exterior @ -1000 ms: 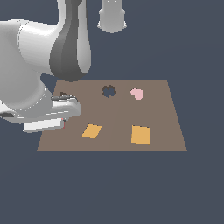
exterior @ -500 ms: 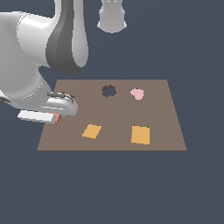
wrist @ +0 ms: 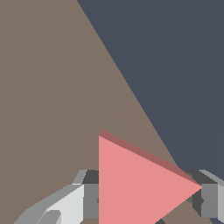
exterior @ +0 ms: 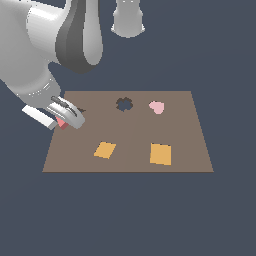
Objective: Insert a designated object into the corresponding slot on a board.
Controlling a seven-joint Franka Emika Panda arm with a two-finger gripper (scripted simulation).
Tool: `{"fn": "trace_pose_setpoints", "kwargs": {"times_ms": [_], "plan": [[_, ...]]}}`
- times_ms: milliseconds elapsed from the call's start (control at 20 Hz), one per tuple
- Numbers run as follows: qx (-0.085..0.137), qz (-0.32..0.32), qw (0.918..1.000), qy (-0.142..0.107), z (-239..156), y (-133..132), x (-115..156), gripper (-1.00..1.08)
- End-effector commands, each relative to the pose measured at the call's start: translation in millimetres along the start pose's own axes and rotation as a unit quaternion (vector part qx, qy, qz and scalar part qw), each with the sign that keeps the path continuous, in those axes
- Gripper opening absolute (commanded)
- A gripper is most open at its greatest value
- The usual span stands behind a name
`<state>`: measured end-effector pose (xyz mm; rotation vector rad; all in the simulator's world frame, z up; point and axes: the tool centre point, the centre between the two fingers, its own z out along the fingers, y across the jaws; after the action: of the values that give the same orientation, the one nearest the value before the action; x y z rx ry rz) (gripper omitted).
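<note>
While the exterior view shows only a red sliver of the pink triangle [exterior: 62, 123] beneath the gripper [exterior: 67, 116] at the board's [exterior: 185, 125] edge on the exterior view's left, the wrist view reveals most of the triangle [wrist: 135, 183], clamped between the fingers [wrist: 205, 199] above the board [wrist: 52, 87].

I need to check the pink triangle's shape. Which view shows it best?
The wrist view: the triangle sits low in the frame between the gripper fingers. In the exterior view only a small pink corner shows beneath the gripper.
</note>
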<state>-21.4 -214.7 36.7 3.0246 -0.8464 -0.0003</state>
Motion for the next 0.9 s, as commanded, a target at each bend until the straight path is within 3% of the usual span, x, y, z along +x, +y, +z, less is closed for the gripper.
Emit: {"fn": "trace_pose_setpoints", "kwargs": {"times_ms": [0, 400, 850], "plan": [[0.000, 0.050, 0.9987, 0.000, -1, 3, -9, -1.00], [0.000, 0.165, 0.9863, 0.000, -3, 7, -33, -1.00], [0.000, 0.233, 0.9726, 0.000, -4, 6, -47, -1.00]]}}
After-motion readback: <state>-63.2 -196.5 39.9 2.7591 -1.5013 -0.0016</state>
